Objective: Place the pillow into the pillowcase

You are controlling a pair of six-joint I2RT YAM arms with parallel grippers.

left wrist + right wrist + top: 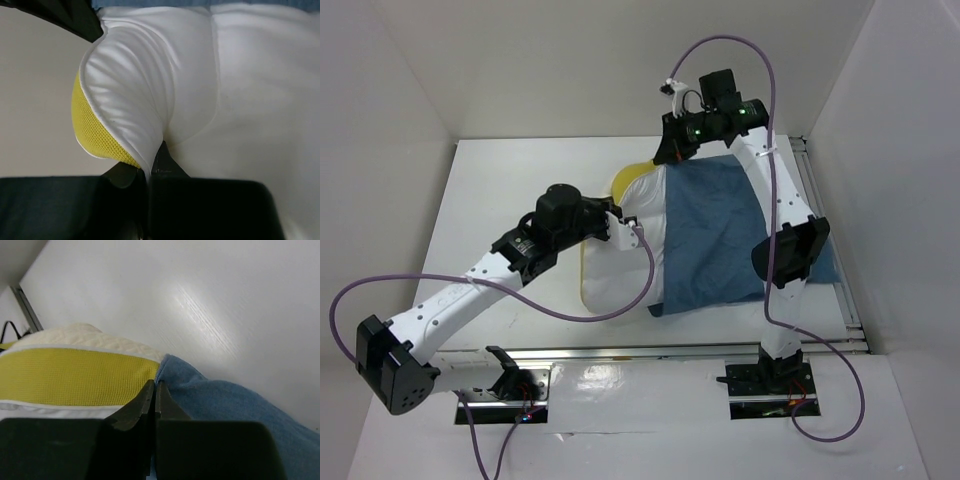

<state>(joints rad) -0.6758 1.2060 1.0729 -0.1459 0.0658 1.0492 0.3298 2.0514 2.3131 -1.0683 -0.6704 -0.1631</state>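
White table within white walls, overhead view: the pillow lies partly inside the pillowcase, with its white end and yellow strip protruding to the left. Left wrist view: left gripper is clenched on a raised fold of pillow fabric, just beside the yellow strip. Right wrist view: right gripper is clamped on the pillowcase's edge, where blue cloth meets the yellow strip.

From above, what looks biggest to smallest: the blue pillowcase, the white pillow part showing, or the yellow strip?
Biggest: pillowcase.
Next: the pillow, just its showing white part.
Smallest: yellow strip.
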